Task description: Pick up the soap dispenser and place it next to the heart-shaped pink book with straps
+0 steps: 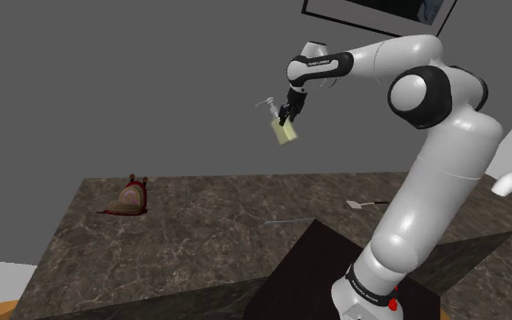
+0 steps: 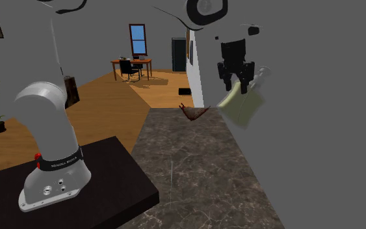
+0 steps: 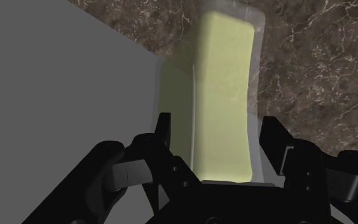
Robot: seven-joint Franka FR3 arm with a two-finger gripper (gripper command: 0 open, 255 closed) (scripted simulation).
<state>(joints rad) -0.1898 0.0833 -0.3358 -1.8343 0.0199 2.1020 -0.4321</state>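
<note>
As the hand (image 1: 286,119) clamps the soap dispenser (image 1: 287,135) aloft, the shoulder view shows the book (image 1: 134,196).

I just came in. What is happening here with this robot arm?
The black gripper is shut on a pale yellow-green soap dispenser and holds it in the air above the dark marbled counter. The reddish heart-shaped book lies on the counter, toward the shoulder view's left. The dispenser is not yet set beside it.
</note>
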